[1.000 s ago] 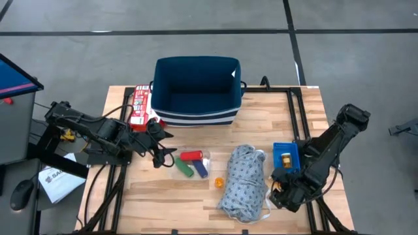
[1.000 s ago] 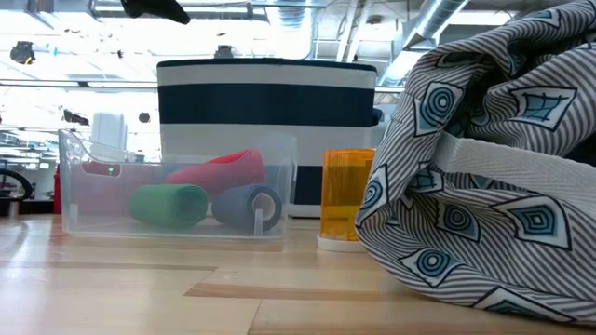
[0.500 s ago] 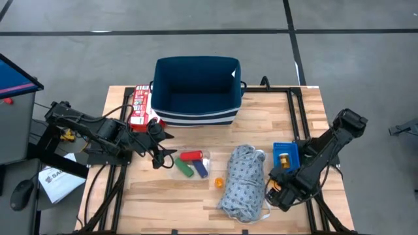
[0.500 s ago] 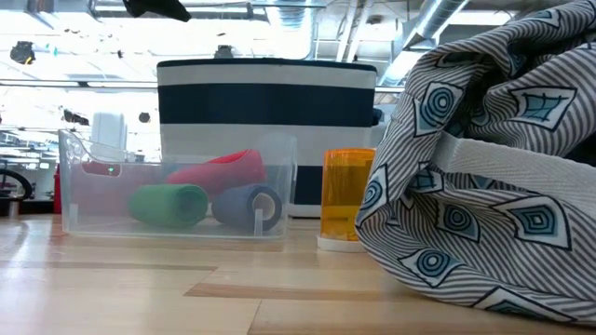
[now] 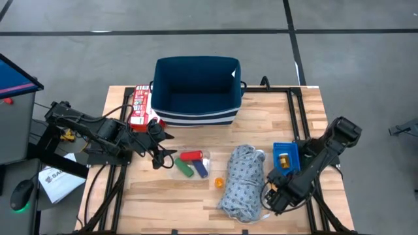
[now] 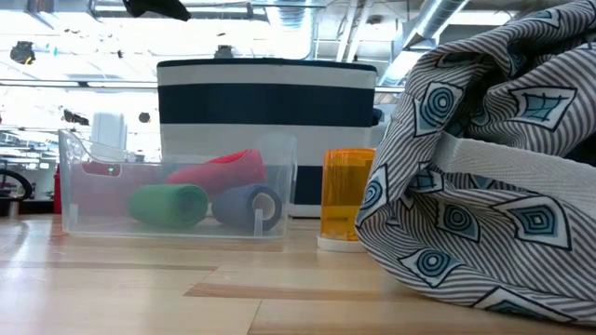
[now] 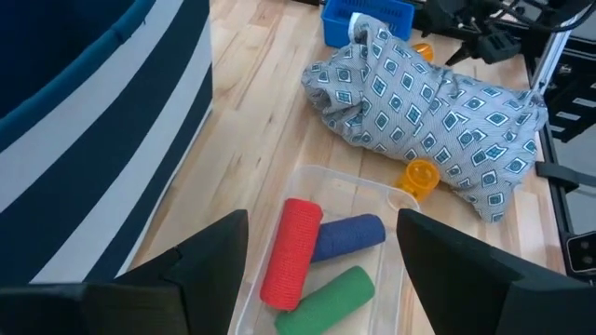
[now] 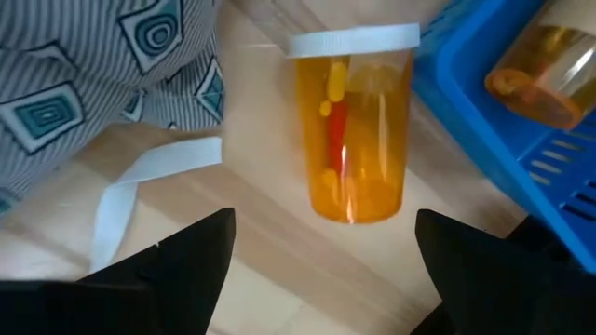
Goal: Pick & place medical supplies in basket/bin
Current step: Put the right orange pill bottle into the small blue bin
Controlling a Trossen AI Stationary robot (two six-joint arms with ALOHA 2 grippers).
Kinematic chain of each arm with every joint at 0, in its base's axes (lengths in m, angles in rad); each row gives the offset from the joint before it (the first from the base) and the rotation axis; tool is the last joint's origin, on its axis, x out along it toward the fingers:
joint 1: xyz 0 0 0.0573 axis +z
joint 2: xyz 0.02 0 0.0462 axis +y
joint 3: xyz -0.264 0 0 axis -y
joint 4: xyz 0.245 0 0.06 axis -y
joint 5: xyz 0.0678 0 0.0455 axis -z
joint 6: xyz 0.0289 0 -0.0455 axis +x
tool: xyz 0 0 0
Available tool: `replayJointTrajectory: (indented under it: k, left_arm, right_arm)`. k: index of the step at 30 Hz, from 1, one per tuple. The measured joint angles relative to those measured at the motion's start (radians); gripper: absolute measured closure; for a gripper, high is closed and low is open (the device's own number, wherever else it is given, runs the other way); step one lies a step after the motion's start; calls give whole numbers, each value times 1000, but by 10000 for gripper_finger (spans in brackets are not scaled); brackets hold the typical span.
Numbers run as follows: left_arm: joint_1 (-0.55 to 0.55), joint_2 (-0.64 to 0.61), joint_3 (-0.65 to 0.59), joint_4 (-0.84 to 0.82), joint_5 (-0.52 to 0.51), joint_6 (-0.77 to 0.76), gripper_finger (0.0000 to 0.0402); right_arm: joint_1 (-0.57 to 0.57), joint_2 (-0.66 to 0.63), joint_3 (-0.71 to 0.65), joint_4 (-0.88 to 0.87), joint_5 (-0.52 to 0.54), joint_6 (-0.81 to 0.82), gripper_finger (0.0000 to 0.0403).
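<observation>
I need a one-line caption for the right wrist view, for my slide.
Right hand open before an orange pill bottle lying between grey patterned cloth and blue bin.

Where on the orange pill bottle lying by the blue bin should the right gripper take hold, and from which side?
Grip the pill bottle across its round orange body, probably midway between its white cap and base. It lies on its side on the table, between the cloth and the blue bin, so coming down from above suits the open right gripper.

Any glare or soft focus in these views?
Low view: the room behind the striped basket is blown out bright; the cloth close to the lens looks soft. Right wrist view: light streaks on the pill bottle. High view: even light.
</observation>
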Motion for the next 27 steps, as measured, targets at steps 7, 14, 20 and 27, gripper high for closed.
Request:
replayJointTrajectory:
  k: [7,14,20,27]
  left_arm:
    - [0,0,0,6,15,-5,135]
    - [20,0,0,46,54,-11,135]
    - [41,0,0,46,76,-13,135]
    - [61,0,0,53,91,-4,135]
  right_arm:
    - [0,39,1,-7,68,-50,74]
    - [9,72,-2,47,87,-66,74]
    - [6,65,-1,143,67,-53,74]
    - [2,63,12,102,61,31,74]
